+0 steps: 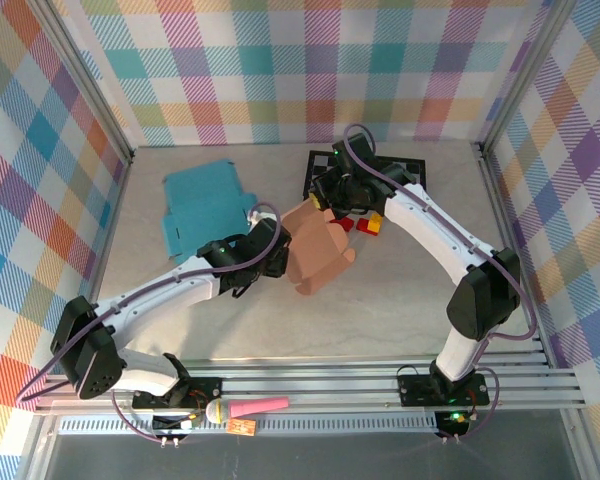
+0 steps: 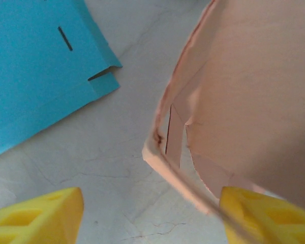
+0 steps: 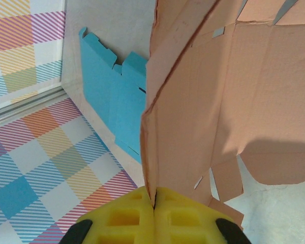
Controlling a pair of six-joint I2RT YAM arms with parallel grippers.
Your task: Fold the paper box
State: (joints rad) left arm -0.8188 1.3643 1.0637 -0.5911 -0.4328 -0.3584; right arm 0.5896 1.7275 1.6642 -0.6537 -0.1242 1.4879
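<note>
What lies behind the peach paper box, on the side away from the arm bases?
The right gripper, pinching the peach paper box's far edge, with a black board beyond. The right arm covers most of that board.

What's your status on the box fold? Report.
Right tool shut on peach paper box edge. Left tool open at its corner. Box partly folded. Blue flat box lies apart, not in the way.

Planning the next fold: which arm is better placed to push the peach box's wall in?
Left. The left gripper is open, the box corner between its jaws. The right gripper is shut on the box edge, likely better kept as anchor.
</note>
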